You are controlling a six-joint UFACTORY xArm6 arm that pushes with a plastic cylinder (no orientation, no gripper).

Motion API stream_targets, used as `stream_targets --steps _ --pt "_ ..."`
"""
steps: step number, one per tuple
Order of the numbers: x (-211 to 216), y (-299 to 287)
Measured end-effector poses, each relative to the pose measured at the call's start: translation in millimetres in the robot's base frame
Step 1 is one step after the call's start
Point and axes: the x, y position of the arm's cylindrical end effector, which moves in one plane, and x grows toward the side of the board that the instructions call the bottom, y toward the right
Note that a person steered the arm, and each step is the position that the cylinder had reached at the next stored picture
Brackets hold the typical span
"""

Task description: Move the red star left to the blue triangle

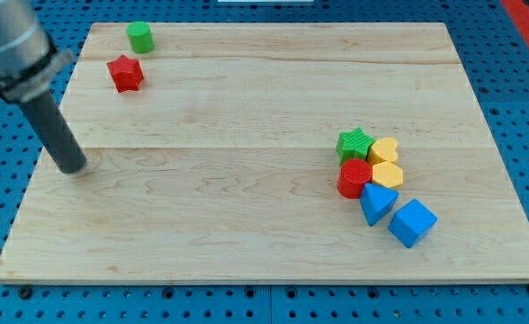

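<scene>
While the dark rod leans in from the view's left, my tip rests on the wooden board near its left edge — it touches nothing and holds no block. Up and to the right of it sits the red star, beside the green cylinder near the top edge. Bare wood stretches rightward to a tight cluster: green star, red cylinder, two yellow blocks, then the blue triangle and blue cube.

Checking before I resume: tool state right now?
No jaws: my tip is a bare rod end, holding nothing, touching no block, below and to the view's left of the red star.
</scene>
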Motion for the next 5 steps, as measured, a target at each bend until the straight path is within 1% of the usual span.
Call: stream_targets --steps 1,2,3,4,5 --pt "-75.0 -5.1" --pt "-124.1 -9.3" --pt "-130.3 67.8" --pt "-129.2 166.8" --pt "-137.9 203.3"
